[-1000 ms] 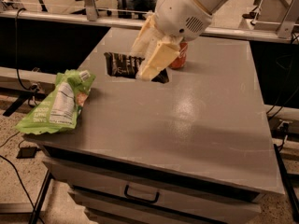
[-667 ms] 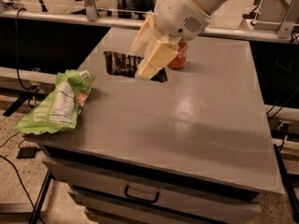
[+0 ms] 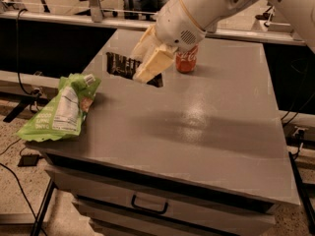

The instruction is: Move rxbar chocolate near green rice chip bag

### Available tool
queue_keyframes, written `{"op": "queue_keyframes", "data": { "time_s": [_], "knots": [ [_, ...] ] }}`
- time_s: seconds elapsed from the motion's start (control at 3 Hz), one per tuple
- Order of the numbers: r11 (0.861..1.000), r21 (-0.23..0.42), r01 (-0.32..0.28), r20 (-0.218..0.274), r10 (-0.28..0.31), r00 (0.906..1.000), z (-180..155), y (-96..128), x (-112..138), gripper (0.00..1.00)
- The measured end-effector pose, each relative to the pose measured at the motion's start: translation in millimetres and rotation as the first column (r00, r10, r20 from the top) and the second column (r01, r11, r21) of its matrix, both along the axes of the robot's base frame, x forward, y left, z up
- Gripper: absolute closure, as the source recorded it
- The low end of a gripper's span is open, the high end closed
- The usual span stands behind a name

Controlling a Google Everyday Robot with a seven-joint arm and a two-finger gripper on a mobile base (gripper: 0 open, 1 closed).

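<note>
The rxbar chocolate [image 3: 118, 64], a flat dark wrapper with white lettering, is held above the grey table [image 3: 197, 127] at the back left. My gripper [image 3: 136, 69] is closed on the bar, its cream fingers [image 3: 153, 64] pointing down-left, and it hides part of the bar. It holds the bar. The green rice chip bag [image 3: 61, 109] lies on the table's left front corner, well apart from the bar.
A red soda can [image 3: 187, 61] stands just right of the gripper, partly behind the arm. The table's left edge runs close to the bag. A drawer handle [image 3: 147, 205] shows below the front edge. Cables lie on the floor at the left.
The gripper has shifted slightly to the left with the bar. The bag and can have not moved.
</note>
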State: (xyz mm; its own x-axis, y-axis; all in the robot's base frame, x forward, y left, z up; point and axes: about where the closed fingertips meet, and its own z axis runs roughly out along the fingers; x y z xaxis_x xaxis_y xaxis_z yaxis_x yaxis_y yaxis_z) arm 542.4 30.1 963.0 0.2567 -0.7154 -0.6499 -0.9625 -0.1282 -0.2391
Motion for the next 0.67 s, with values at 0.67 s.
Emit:
{"op": "queue_keyframes", "data": {
  "time_s": [0.67],
  "knots": [
    [0.992, 0.122, -0.01, -0.091, 0.021, 0.9956, -63.0, 32.1, 11.5, 0.97]
  ]
}}
